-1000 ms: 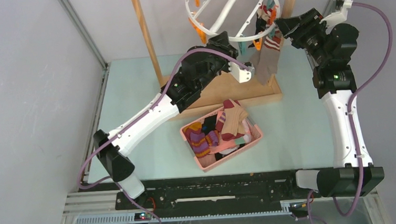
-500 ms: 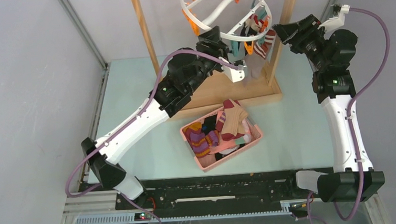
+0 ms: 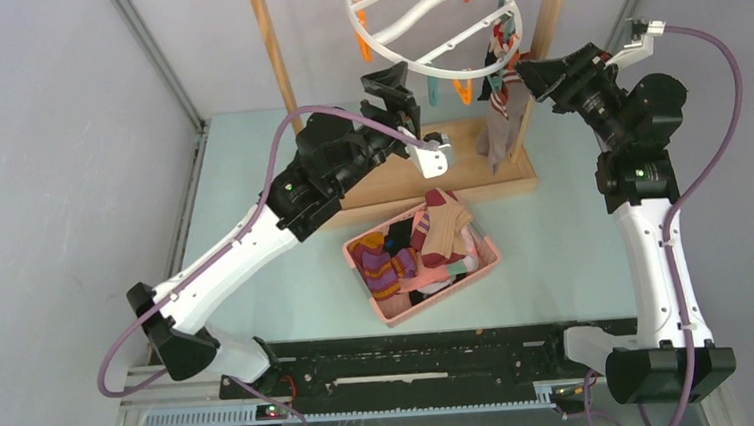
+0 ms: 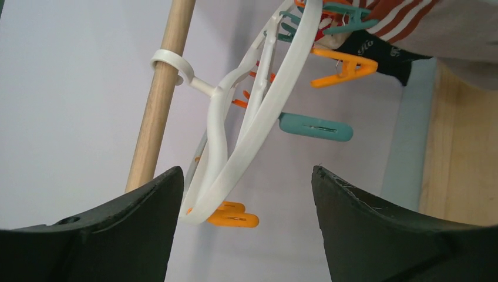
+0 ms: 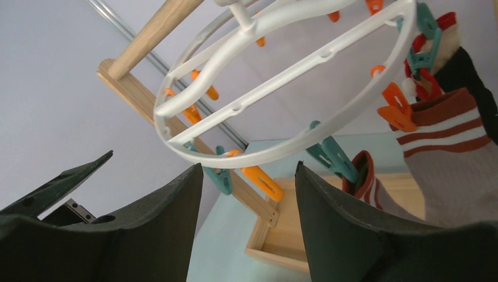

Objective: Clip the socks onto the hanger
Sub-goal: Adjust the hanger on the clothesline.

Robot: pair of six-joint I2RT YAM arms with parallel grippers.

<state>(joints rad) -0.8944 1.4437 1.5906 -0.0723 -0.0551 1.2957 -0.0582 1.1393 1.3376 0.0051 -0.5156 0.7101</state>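
Observation:
The hanger [image 3: 397, 50], a white ring with orange and teal clips, hangs from the wooden rack at the top. Along its right rim a few socks [image 3: 497, 132] hang clipped: a grey one with a red-white striped cuff [image 5: 449, 155] and a dark one [image 4: 382, 53]. More socks [image 3: 438, 231] lie in the pink basket. My left gripper [image 3: 396, 89] is open just left of and below the ring, with nothing between its fingers; the rim [image 4: 258, 132] passes in front of it. My right gripper [image 3: 526, 72] is open beside the hanging socks, under the rim [image 5: 267, 157], and holds nothing.
The wooden rack has a left post [image 3: 279, 69], a right post [image 3: 544, 31] and a low base tray [image 3: 420, 175]. The pink basket [image 3: 490, 259] stands on the table in front of it. Free clips dangle: orange [image 4: 232, 218], teal [image 4: 316, 127].
My left gripper has opened and drawn back left and down from the hanger. The ring, tilted before, has swung back level. The right gripper has shifted slightly and stayed open.

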